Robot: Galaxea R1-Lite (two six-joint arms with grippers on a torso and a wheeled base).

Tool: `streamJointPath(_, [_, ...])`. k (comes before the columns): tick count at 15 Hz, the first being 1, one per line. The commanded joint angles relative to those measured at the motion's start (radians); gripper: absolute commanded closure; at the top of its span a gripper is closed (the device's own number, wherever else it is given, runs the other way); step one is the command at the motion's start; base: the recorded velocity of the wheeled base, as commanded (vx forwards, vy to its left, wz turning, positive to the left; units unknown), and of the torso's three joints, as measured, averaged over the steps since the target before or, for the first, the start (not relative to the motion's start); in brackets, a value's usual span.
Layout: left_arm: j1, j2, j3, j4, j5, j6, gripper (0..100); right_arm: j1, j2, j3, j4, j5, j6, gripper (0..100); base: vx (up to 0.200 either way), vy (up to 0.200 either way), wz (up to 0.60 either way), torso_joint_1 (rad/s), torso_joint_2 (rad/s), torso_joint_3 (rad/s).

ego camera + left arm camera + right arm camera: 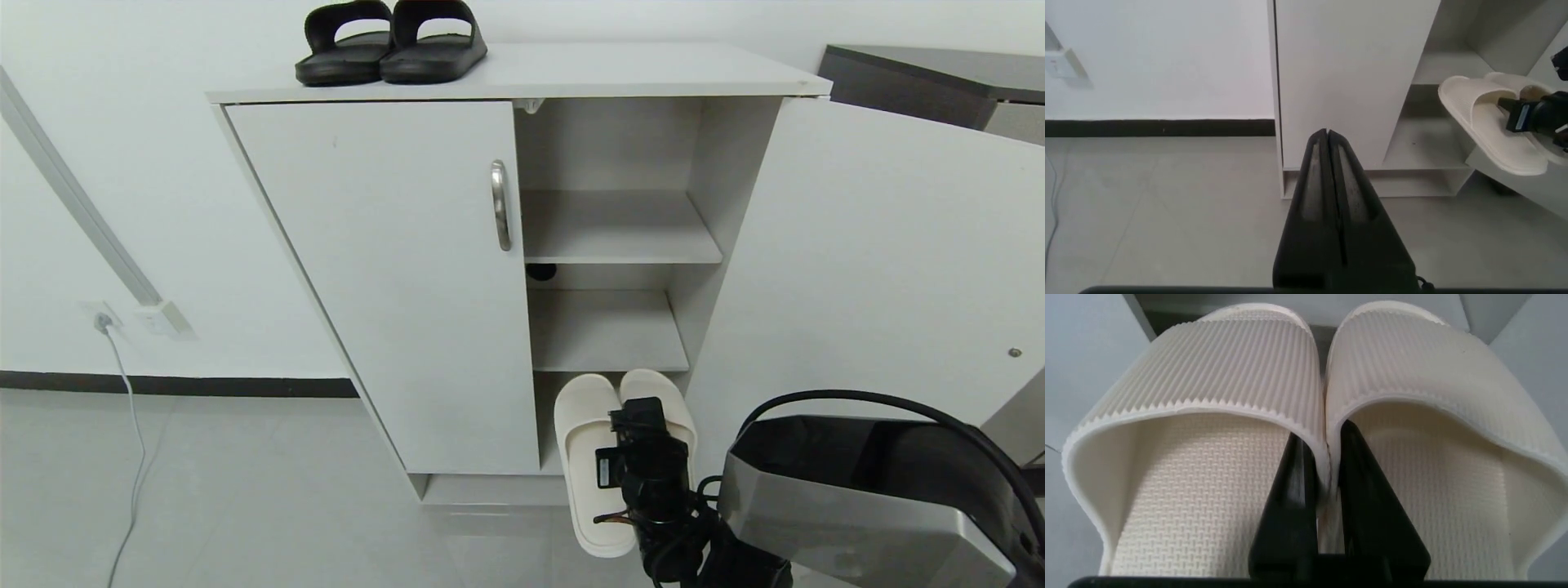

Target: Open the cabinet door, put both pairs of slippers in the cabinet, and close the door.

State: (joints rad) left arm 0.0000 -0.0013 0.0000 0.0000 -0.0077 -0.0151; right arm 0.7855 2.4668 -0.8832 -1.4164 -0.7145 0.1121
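White slippers (584,457) hang pinched by their inner straps in the right claw (1326,453), toes at the open bottom of the cabinet (384,286), perhaps just inside. Black slippers (392,49) sit on top. Left claw (1328,140) hovers above the floor (1167,212), fingers pressed together.

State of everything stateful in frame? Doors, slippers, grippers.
right cabinet door, open.
left cabinet door, closed.
white slippers, gripped as a pair, off the floor.
black slippers, on cabinet top.
right gripper, shut on white slippers.
left gripper, shut, empty.
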Motion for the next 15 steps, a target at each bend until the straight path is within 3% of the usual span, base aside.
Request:
streamJointPath(1, [0.000, 0.001, 0.000, -0.002, 0.000, 0.000, 100, -0.008, -0.009, 0.000, -0.004, 0.000, -0.006, 100, 0.200, 0.000, 0.00, 0.007, 0.00, -0.002])
streamJointPath(9, [0.000, 0.001, 0.000, -0.002, 0.000, 0.000, 100, -0.005, -0.005, -0.011, -0.004, 0.003, -0.008, 100, 0.200, 0.000, 0.00, 0.004, 0.00, 0.001])
streamJointPath(15, [0.000, 0.001, 0.000, 0.000, 0.002, 0.000, 100, -0.037, 0.055, -0.135, 0.050, 0.004, -0.008, 100, 0.000, 0.000, 0.00, 0.000, 0.00, 0.000])
